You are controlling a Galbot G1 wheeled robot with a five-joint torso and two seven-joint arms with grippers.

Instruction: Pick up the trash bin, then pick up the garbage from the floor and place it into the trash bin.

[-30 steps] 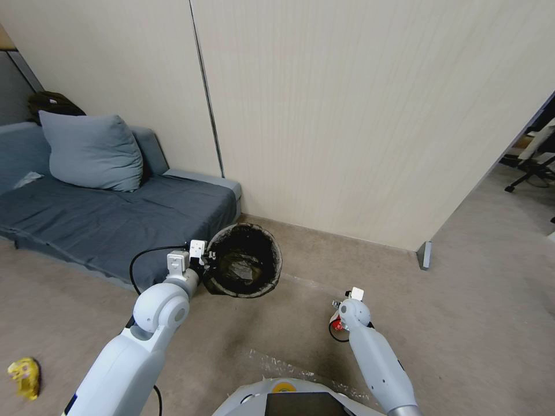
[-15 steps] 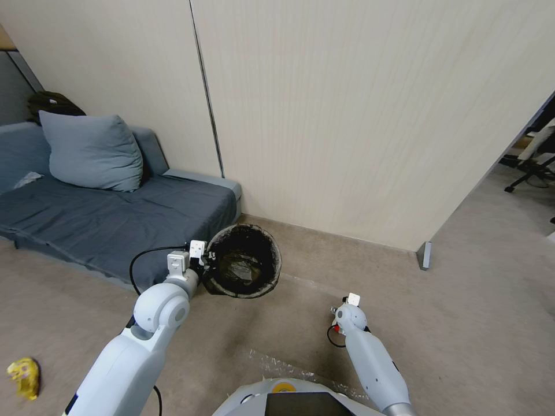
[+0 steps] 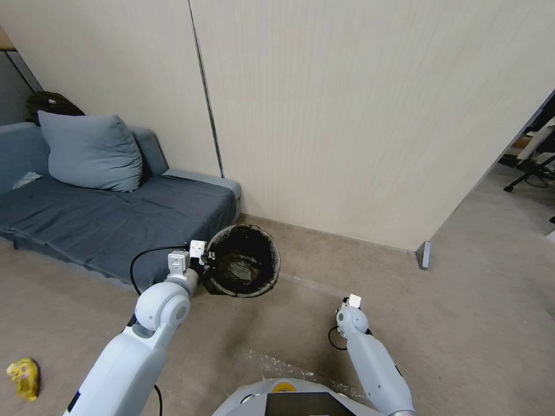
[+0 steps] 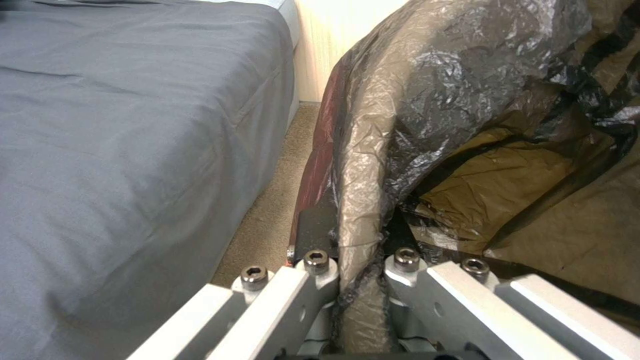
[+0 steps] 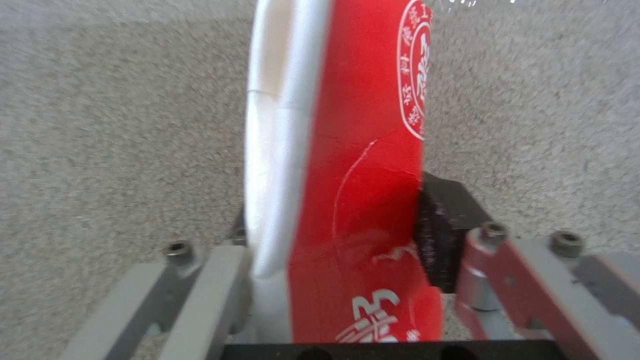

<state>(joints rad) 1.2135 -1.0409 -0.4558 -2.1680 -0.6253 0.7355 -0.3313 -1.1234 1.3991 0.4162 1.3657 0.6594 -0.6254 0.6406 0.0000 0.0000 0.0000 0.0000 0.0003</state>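
Left pincer (image 4: 360, 280): clamped on the bin's lined rim, one jaw inside and one outside, black liner pinched between them; it holds the bin (image 3: 243, 268) up beside the sofa (image 3: 115, 219), mouth tipped toward the robot.
Right pincer (image 5: 353, 250): closing on a red-and-white carton (image 5: 347, 175), black pad pressed to the red face, the carton standing edge-on between the jaws, carpet (image 5: 100, 125) beneath.
Bin place: at about 11 o'clock from the robot's base in the head view, near the wall corner; crumpled liner and something pale show inside.
Carton place: at the tip of the right arm (image 3: 352, 315), about 1 o'clock from the base, low over the floor and well apart from the bin, which lies toward 10 o'clock from it.
Other garbage: a yellow wrapper (image 3: 23, 377) on the floor at about 9 o'clock, far from both arms.
Step in hand: judged, gripping the carton to carry it to the bin.
Doing it well: once it is gripped, lift clear of the carpet first, then swing toward 10 o'clock; keep the grip firm, since thin card may slip or fold; hold the bin steady and release only once the carton is over the mouth, not the rim.
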